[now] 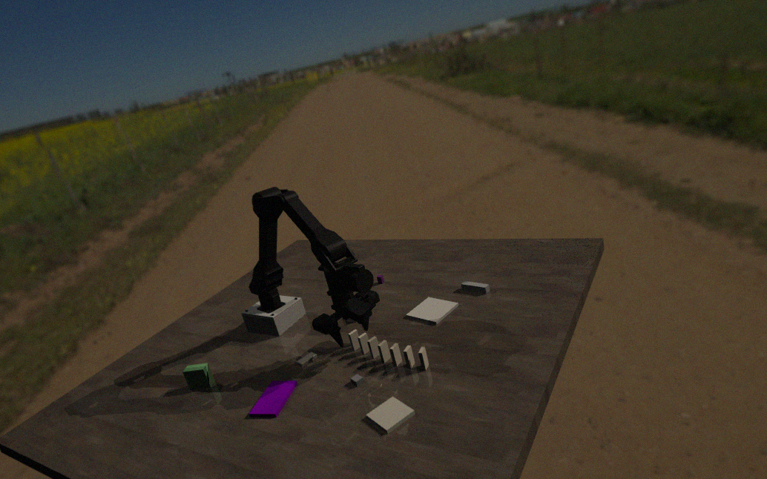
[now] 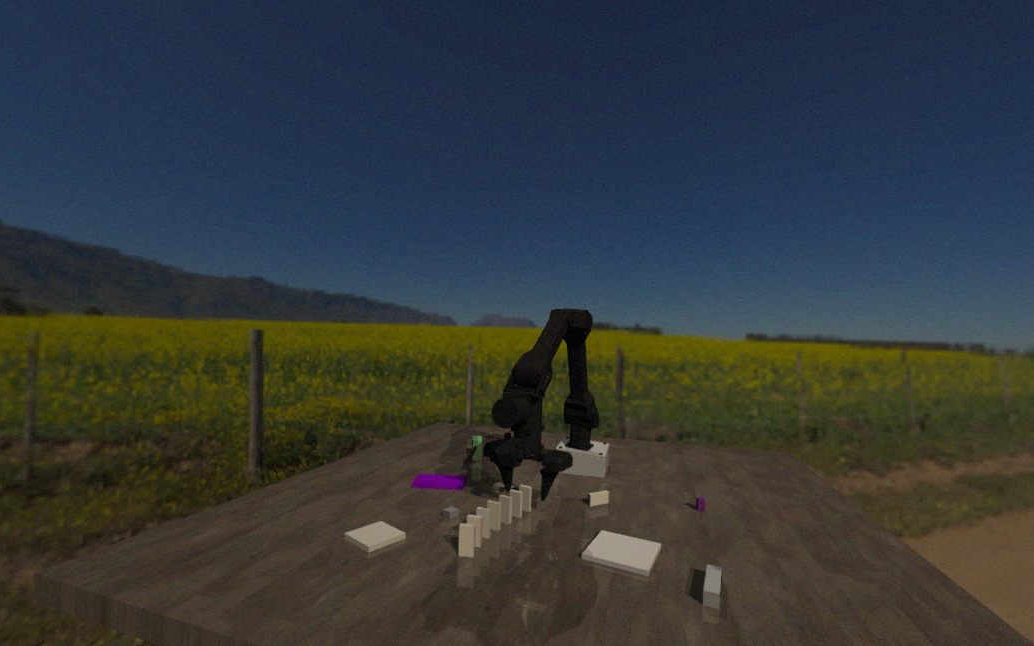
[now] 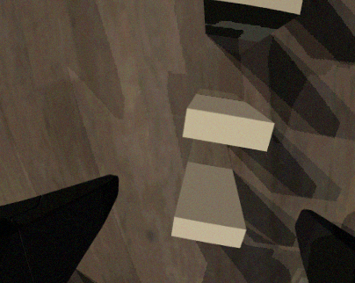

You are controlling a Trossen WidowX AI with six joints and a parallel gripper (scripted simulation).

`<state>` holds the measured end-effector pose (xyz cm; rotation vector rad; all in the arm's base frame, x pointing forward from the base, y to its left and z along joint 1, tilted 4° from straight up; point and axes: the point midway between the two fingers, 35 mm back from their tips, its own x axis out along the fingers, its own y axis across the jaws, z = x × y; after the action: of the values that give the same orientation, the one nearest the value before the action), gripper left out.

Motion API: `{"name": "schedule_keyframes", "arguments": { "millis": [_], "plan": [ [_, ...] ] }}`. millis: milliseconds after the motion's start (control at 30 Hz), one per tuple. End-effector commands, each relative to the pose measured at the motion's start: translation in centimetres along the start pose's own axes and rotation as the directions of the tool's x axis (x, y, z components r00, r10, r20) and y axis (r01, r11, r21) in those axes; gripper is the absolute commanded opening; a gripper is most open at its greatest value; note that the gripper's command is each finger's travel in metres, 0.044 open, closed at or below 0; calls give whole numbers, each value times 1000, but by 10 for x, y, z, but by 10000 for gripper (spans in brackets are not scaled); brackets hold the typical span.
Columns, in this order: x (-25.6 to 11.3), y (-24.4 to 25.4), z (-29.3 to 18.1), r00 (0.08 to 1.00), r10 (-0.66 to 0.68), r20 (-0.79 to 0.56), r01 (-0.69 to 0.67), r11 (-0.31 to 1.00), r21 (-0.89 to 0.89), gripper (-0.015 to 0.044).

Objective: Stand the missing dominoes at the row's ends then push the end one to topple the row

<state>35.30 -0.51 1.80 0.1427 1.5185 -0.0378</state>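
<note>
My gripper (image 1: 353,337) (image 2: 526,493) (image 3: 207,202) is open, its fingers low on either side of the row's robot-side end domino (image 2: 525,495) (image 3: 209,231). That domino stands upright and no finger touches it in the wrist view. The row of several cream dominoes runs from there to the far end domino (image 1: 423,358) (image 2: 466,539), all upright. The neighbouring domino (image 3: 227,129) stands just beyond the fingertips. One loose domino (image 1: 305,359) lies on the table near the arm. Another loose domino (image 2: 598,498) rests on the table in the exterior view; the arm hides it in the top view.
A small grey block (image 1: 356,380) (image 2: 450,512) lies beside the row. Pale slabs (image 1: 390,415) (image 2: 621,551) lie on both sides. A purple slab (image 1: 274,399), a green block (image 1: 199,376), a long grey block (image 1: 475,288) and a small purple block (image 2: 700,503) lie farther off.
</note>
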Motion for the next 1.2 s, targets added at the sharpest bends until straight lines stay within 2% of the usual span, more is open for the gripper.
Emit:
{"name": "schedule_keyframes", "arguments": {
  "millis": [0,200,267,500,633,767,933,1067,1167],
  "plan": [
    [-9,1,2,1000,5,-1,-5,1000,5,440],
    [-106,0,5,1000,0,0,0,1000,1,440],
    [-127,-1,1,1000,-1,0,1,1000,0,440],
    [-129,-2,0,1000,-1,0,1,1000,-14,440],
    [-115,-21,-9,1000,-2,-1,1,959,-284,440],
    [-98,-43,-23,1000,-3,-3,1,815,-580,440],
    [-77,-68,-45,1000,-3,-4,-2,514,-858,440],
    [-59,-85,-65,1000,-3,-6,-5,221,-975,440],
    [-53,-89,-76,1000,-2,-7,-7,94,-996,440]
  ]
}}
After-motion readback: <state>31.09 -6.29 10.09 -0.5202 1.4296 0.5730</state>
